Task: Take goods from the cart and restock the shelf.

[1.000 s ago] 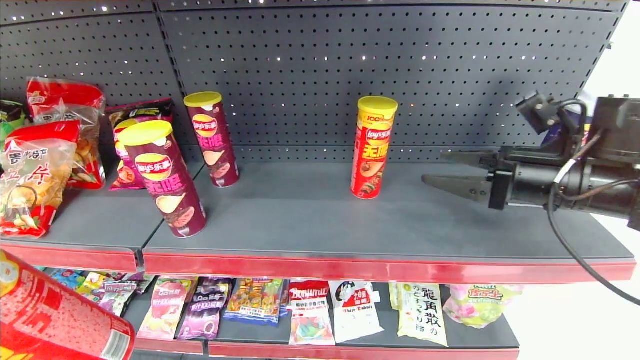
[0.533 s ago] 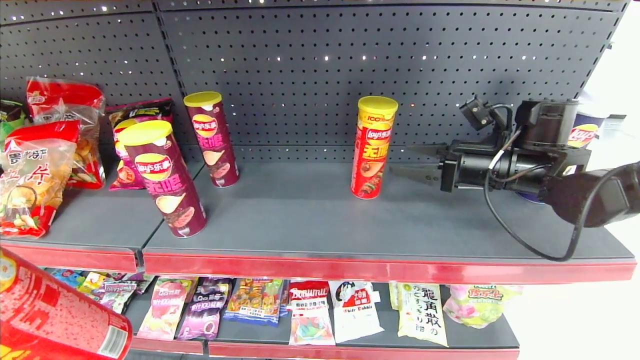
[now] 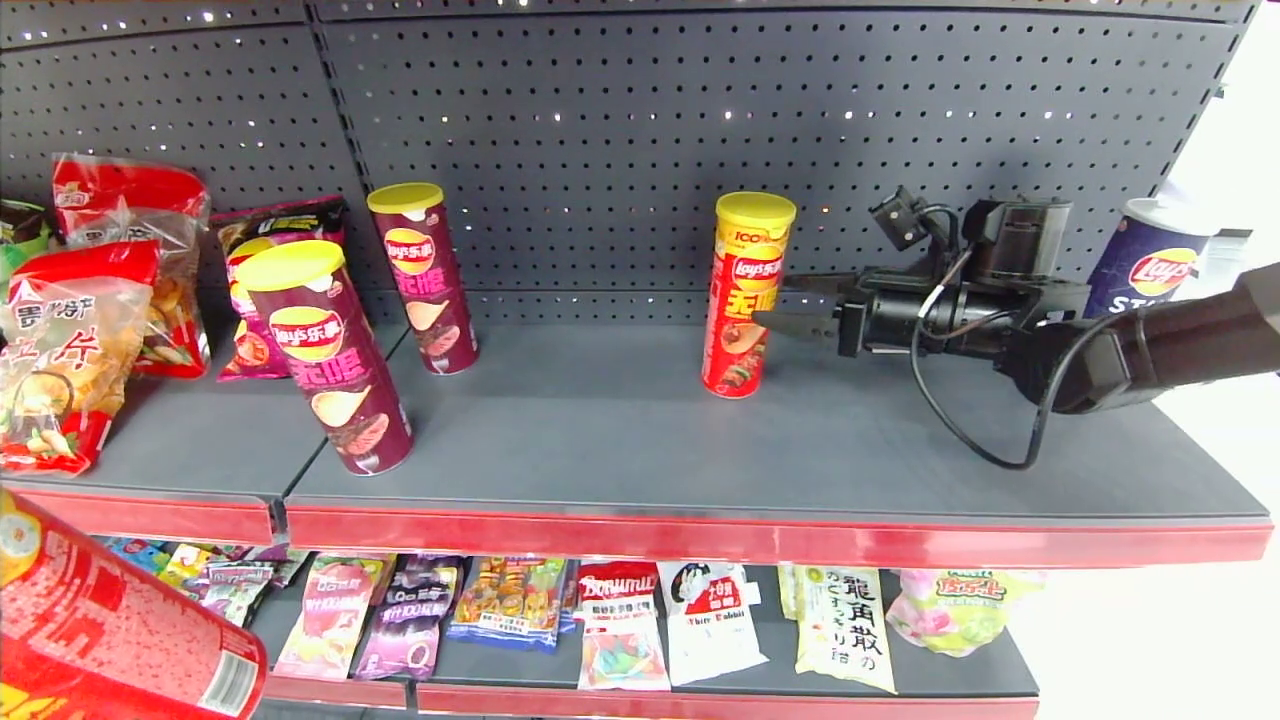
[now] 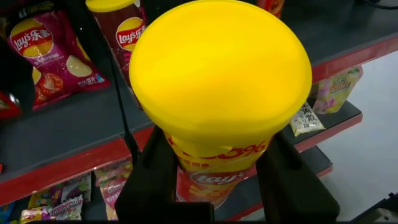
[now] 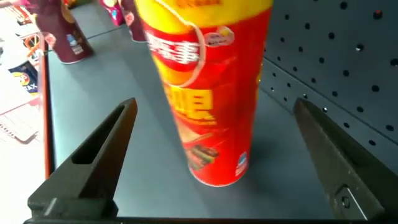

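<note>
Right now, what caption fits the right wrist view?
Open gripper facing an upright red chip can on the grey shelf.

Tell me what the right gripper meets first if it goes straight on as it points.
The red can, most likely: it stands upright just ahead, centred between the open jaws of the right gripper.

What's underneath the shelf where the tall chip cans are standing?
A lower shelf with a row of snack packets lying flat. Their tops and anything farther back are hidden by the upper shelf and its red edge.
</note>
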### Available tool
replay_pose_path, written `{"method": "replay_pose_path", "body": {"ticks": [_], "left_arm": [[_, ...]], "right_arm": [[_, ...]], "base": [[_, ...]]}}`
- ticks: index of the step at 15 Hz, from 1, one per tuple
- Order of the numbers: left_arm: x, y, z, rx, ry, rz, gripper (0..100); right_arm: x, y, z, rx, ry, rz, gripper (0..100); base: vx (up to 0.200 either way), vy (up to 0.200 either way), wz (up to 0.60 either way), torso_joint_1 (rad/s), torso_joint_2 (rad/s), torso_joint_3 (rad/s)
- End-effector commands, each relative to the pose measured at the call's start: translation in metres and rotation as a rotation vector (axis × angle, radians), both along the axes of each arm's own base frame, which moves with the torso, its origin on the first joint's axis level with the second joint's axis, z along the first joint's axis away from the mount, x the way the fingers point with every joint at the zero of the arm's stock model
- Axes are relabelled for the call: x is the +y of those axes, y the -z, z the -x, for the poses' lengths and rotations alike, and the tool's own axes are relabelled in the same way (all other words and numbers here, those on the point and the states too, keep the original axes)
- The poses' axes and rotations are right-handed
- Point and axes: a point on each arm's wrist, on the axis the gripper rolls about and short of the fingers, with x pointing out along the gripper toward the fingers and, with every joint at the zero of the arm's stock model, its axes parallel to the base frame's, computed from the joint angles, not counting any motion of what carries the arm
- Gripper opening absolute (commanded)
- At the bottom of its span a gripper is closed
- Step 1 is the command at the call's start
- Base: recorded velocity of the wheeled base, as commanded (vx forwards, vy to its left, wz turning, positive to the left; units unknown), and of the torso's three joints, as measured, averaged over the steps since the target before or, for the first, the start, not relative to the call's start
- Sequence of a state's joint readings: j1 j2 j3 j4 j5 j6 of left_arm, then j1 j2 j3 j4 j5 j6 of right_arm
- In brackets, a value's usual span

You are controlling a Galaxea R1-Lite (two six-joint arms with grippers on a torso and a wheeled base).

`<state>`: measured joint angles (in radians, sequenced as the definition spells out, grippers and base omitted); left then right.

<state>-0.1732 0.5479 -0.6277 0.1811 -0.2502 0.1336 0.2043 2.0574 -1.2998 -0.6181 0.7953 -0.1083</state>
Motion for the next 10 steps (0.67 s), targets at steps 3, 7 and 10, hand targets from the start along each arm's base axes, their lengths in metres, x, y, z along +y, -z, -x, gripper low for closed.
{"method": "replay_pose_path", "body": {"ticks": [3,7,10], "left_arm": [[0.0,0.001,-0.001,0.005,0.0,-0.001,0],[0.0,0.001,-0.001,0.006,0.0,-0.001,0],[0.0,0.002,0.0,0.006,0.0,-0.001,0]], "right_arm": [[-0.002,0.009,-0.011,0.009,0.007,0.002,100],[-0.001,0.008,-0.019,-0.008,-0.003,-0.004,100],[0.006,0.011,-0.024,-0.011,-0.017,-0.005,100]], "base": [[0.0,0.0,0.0,0.0,0.0,0.0],[0.0,0.0,0.0,0.0,0.0,0.0],[0.0,0.0,0.0,0.0,0.0,0.0]]}}
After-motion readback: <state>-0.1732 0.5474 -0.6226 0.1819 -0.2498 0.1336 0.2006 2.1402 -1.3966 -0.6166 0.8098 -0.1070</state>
